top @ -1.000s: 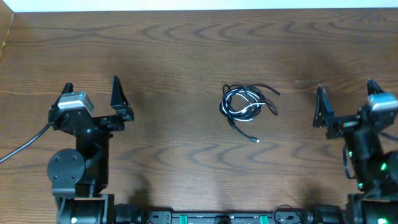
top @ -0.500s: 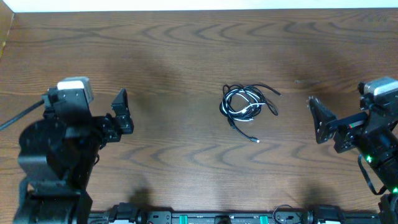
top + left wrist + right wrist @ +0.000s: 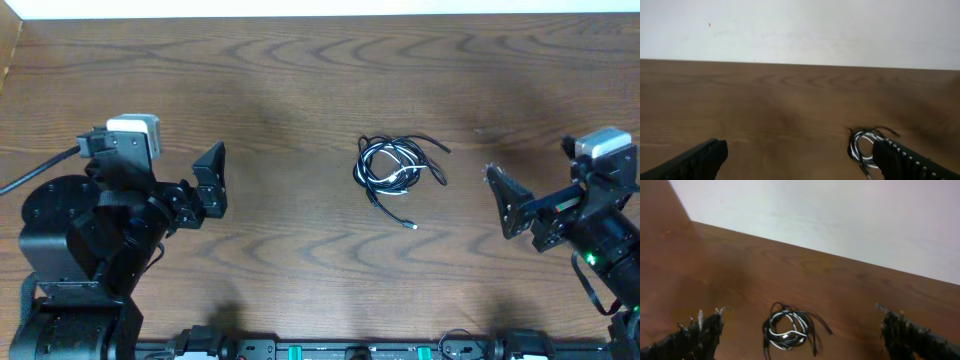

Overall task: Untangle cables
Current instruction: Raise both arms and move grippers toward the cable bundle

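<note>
The cables [image 3: 400,168] lie in one small coil on the worktop [image 3: 300,80], just ahead of the right end effector [image 3: 508,203], the nearer one. The left end effector [image 3: 213,183] faces them from farther off. Both are released and hold nothing.

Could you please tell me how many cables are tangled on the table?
2 for sure: a white cable coiled mid-table, and a black cable looped around it, its tail trailing out loose. More black ones may hide inside.
</note>
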